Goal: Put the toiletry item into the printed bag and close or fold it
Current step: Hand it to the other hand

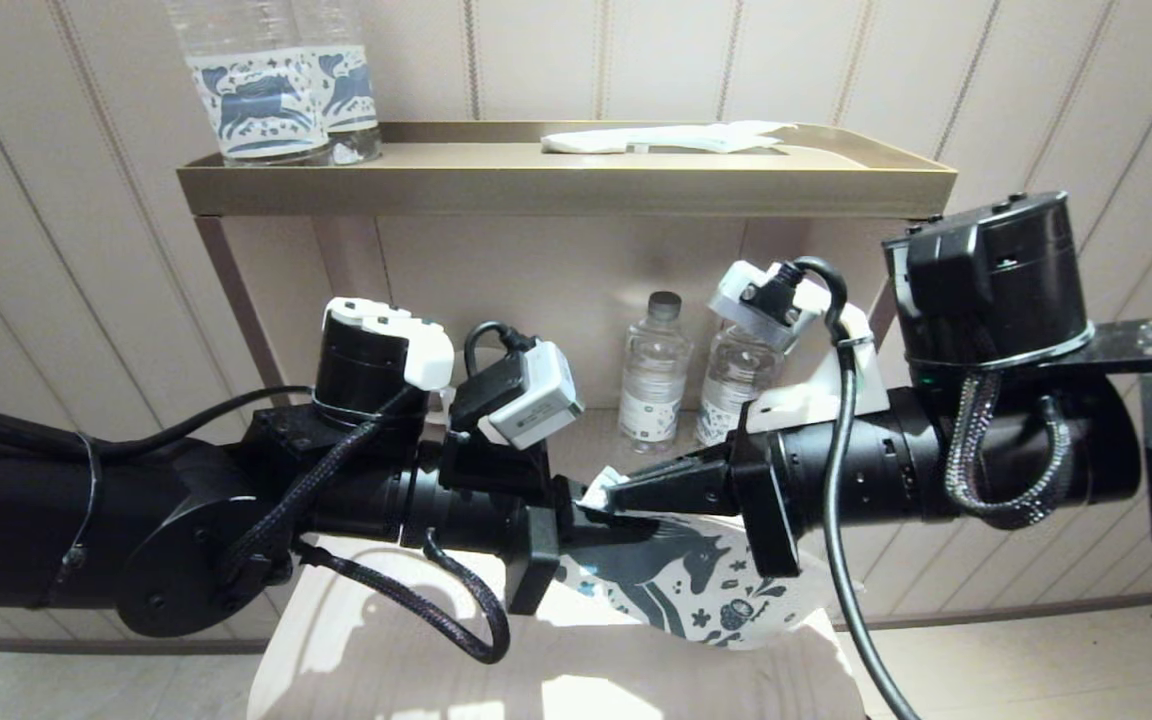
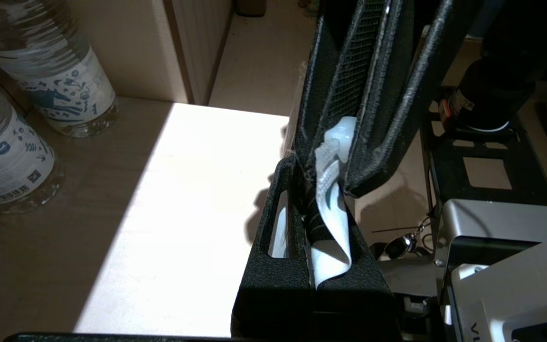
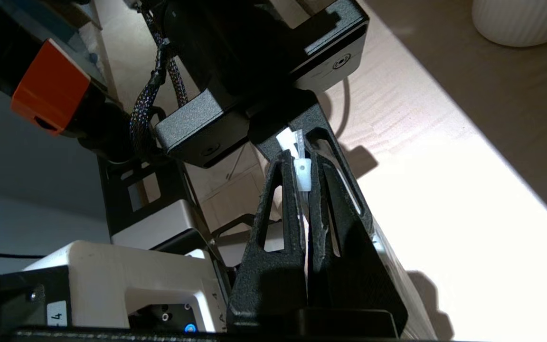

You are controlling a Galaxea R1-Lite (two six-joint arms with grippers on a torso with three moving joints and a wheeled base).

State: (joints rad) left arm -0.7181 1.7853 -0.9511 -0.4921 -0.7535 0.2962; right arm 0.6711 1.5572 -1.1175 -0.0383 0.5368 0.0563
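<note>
While both pincers clamp printed bag (image 1: 696, 585) mouth, left pincer (image 1: 576, 510) and right pincer (image 1: 626, 490) meeting above tabletop (image 1: 556, 680): bag thin, limp, slippery; grip edges.

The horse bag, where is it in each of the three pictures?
Head view: the printed bag hangs low in the middle, between the two arms, above the pale table.
Left wrist view: only a curled white strip of it shows, pinched between black jaws.
Right wrist view: a small white bit shows, clamped in the right gripper.
Shared landmark: the sunlit pale table.
</note>
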